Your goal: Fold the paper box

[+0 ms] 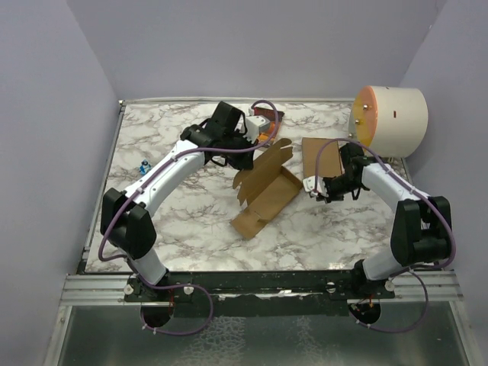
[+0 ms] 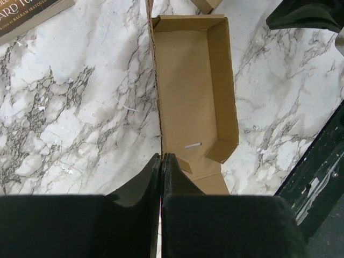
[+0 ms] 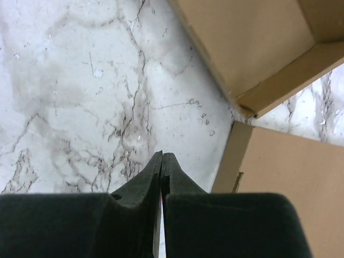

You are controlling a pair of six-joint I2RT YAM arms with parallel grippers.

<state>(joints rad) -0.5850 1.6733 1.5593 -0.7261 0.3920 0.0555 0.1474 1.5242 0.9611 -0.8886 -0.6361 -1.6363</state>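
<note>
Lying near the middle of the marble worktop (image 1: pixel 175 221), the paper box (image 1: pixel 263 191) is found part-folded, with its tray open upward and running from the centre toward the near edge. One long serrated flap is raised on the side facing the left edge. The left gripper (image 1: pixel 255 146) is reached in from the far-left quarter and is clenched on the top edge of that raised flap; in the left wrist view the flap's edge is seen running straight into the closed jaws. The right gripper (image 1: pixel 313 188) is held low over bare marble just beside the box on the side facing the right edge, its jaws pressed together with nothing between them. A flat brown carton (image 1: pixel 320 156) is noted just behind it, toward the far edge. A book (image 2: pixel 27 13) is recorded at the far edge, and a cream drum (image 1: pixel 393 118) at the far-right corner.
</note>
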